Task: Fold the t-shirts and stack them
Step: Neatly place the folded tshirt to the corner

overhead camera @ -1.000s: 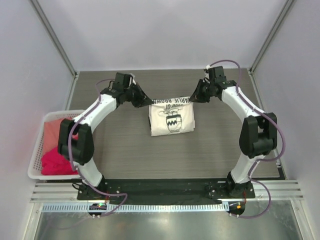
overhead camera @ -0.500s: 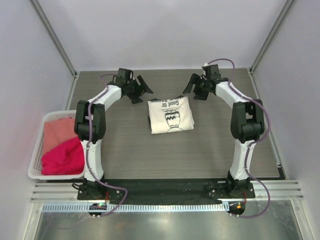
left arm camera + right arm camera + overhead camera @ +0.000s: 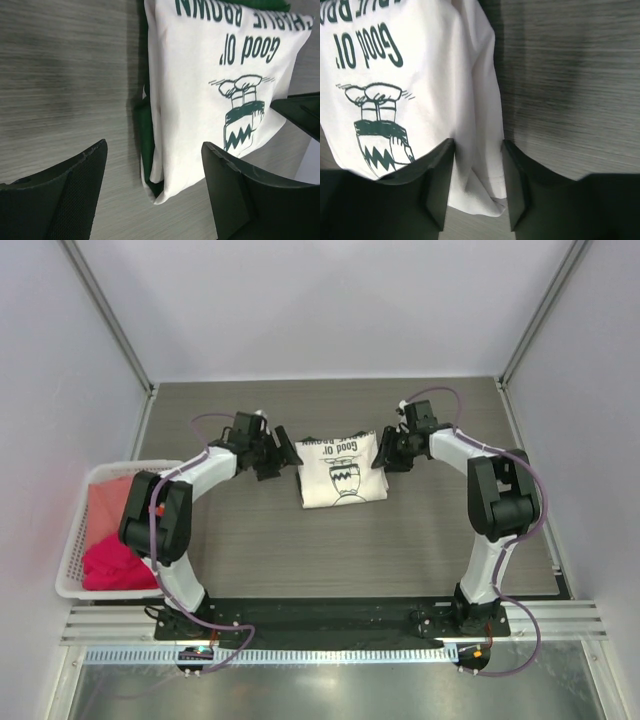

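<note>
Table (image 3: 300,540) middle holds the folded cream t-shirt (image 3: 341,472), print up, with dark green fabric (image 3: 146,135) under it. The left gripper (image 3: 290,455) stands wide open, released, at its left edge. The right gripper (image 3: 380,452) has jaws half parted around its right edge; whether they pinch the cloth, one cannot tell.

"Good Ol'" and, at the far edge, "CHARLIE BROWN" are seen printed in dark green lettering on the folded cream t-shirt (image 3: 342,472), upside down from the near side.
</note>
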Controlling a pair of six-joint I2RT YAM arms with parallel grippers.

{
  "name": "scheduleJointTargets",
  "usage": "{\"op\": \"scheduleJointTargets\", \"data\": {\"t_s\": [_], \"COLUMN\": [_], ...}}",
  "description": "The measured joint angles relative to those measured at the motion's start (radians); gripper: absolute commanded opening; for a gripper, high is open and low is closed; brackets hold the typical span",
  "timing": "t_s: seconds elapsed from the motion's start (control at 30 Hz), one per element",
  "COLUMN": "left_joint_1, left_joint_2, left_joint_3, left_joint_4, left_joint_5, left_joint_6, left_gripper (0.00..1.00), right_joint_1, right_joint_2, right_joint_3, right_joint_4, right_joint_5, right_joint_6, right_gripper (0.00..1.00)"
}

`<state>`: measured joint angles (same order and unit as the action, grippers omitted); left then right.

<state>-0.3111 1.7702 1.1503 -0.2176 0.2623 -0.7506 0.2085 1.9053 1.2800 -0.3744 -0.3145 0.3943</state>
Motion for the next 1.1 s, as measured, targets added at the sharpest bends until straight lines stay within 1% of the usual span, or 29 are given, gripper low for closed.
{"op": "scheduleJointTargets", "data": {"t_s": [0.03,0.07,0.1,0.2,0.23,0.4,0.5,0.63,0.73,0.77,0.8,0.83,0.87,0.9,1.0,1.1], "left_joint_1": [-0.006,-0.013,-0.019,-0.023,-0.023,-0.023,-0.027,-0.043,-0.06,-0.064,-0.069,-0.072,-0.075,-0.076,-0.08,-0.08], "left_joint_2": [-0.005,-0.011,-0.018,-0.04,-0.046,-0.063,-0.068,-0.076,-0.076,-0.076,-0.076,-0.077,-0.077,-0.078,-0.084,-0.101], "left_joint_3": [-0.014,-0.031,-0.048,-0.088,-0.096,-0.118,-0.148,-0.219,-0.257,-0.257,-0.258,-0.258,-0.259,-0.261,-0.271,-0.281], "left_joint_4": [0.004,0.01,0.013,0.019,0.019,0.034,0.066,0.129,0.177,0.188,0.2,0.21,0.223,0.233,0.249,0.251], "left_joint_5": [-0.001,-0.002,-0.002,-0.005,-0.008,-0.024,-0.03,-0.042,-0.041,-0.042,-0.042,-0.042,-0.042,-0.042,-0.042,-0.044], "left_joint_6": [0.003,0.006,0.01,0.026,0.029,0.06,0.071,0.074,0.07,0.07,0.07,0.07,0.07,0.07,0.071,0.073], "left_gripper": [0.76,0.76,0.76,0.76,0.76,0.76,0.76,0.76,0.75,0.76,0.76,0.76,0.76,0.76,0.77,0.77], "right_joint_1": [0.005,0.008,0.011,0.017,0.017,0.007,-0.042,-0.167,-0.298,-0.338,-0.383,-0.414,-0.447,-0.475,-0.497,-0.447], "right_joint_2": [-0.001,-0.003,-0.006,-0.018,-0.02,-0.02,-0.02,-0.035,-0.046,-0.043,-0.035,-0.023,0.002,0.035,0.118,0.083], "right_joint_3": [-0.009,-0.016,-0.024,-0.045,-0.048,-0.05,-0.039,-0.022,0.0,0.014,0.038,0.068,0.117,0.185,0.383,0.421], "right_joint_4": [0.0,0.002,0.003,0.011,0.012,0.006,-0.041,-0.116,-0.166,-0.18,-0.195,-0.216,-0.243,-0.273,-0.346,-0.367], "right_joint_5": [0.0,-0.001,-0.001,0.0,0.004,0.056,0.116,0.301,0.496,0.558,0.639,0.694,0.759,0.839,1.02,1.137], "right_joint_6": [-0.002,-0.003,-0.006,-0.011,-0.012,-0.007,-0.009,-0.019,-0.029,-0.031,-0.032,-0.027,-0.025,-0.021,0.005,0.016], "right_gripper": [0.4,0.35,0.24,0.05,0.01,0.01,0.01,0.01,0.01,0.04,0.43,0.54,0.63,0.74,0.76,0.76]}}
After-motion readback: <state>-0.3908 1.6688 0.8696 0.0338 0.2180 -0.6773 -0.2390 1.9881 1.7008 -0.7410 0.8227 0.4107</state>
